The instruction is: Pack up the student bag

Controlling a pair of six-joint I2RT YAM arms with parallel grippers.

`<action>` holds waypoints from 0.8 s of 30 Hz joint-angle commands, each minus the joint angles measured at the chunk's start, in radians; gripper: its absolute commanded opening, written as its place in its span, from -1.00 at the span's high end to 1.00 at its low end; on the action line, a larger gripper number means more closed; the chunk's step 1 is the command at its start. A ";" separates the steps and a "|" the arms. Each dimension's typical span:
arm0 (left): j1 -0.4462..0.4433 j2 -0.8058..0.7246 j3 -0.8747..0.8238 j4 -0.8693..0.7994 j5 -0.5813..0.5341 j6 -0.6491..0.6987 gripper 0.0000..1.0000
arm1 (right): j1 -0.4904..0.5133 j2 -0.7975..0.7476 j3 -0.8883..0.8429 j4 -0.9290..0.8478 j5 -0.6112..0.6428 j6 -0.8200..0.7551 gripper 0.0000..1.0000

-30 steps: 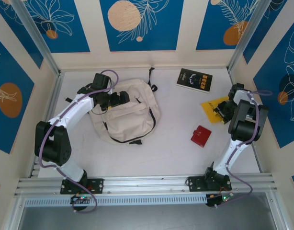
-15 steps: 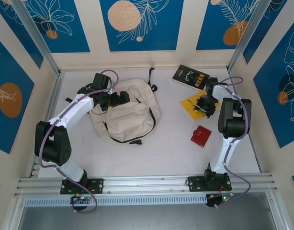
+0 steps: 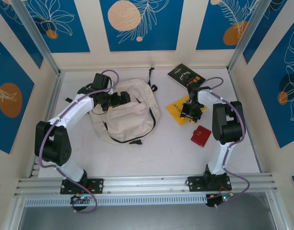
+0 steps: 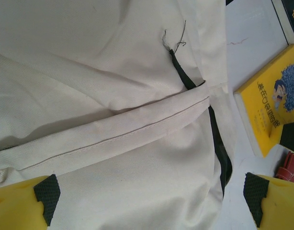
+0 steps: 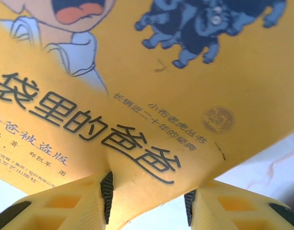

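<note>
The student bag (image 3: 125, 115), a cream canvas backpack with black zipper lines, lies flat at the left centre of the table. My left gripper (image 3: 117, 99) hovers over its upper part, jaws wide open, and in the left wrist view only the bag's fabric (image 4: 128, 96) lies between the fingertips (image 4: 46, 191). A yellow picture book (image 3: 178, 109) lies just right of the bag. My right gripper (image 3: 187, 111) is part open on the book's near corner. The right wrist view has that corner of the yellow book (image 5: 147, 72) flat beneath the two parted pads (image 5: 107, 196).
A black book (image 3: 183, 76) lies at the back, right of the bag's top. A small red wallet-like item (image 3: 200, 134) sits near the right arm. Walls close in the table at the back and on both sides. Bare table stretches in front of the bag.
My right gripper has moved left across the table with the yellow book, bringing it closer to the bag. The black book has shifted left and turned. The left arm has stayed still.
</note>
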 commanded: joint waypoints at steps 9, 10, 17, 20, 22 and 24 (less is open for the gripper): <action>-0.043 0.000 0.032 -0.013 0.021 0.023 -1.00 | 0.061 -0.102 0.165 -0.032 0.093 0.180 -0.23; -0.045 0.002 0.036 -0.018 0.020 0.022 -1.00 | 0.071 -0.068 0.202 -0.034 0.101 0.179 -0.23; -0.060 -0.001 0.048 -0.033 0.009 0.022 -1.00 | 0.124 0.188 0.484 -0.090 0.204 0.188 -0.23; -0.065 -0.002 0.046 -0.035 0.005 0.022 -1.00 | 0.132 0.274 0.574 -0.119 0.234 0.203 -0.26; -0.068 -0.002 0.044 -0.037 0.004 0.021 -1.00 | 0.134 0.329 0.628 -0.146 0.247 0.216 -0.27; -0.071 -0.001 0.043 -0.037 0.003 0.019 -1.00 | 0.132 0.375 0.676 -0.169 0.252 0.225 -0.27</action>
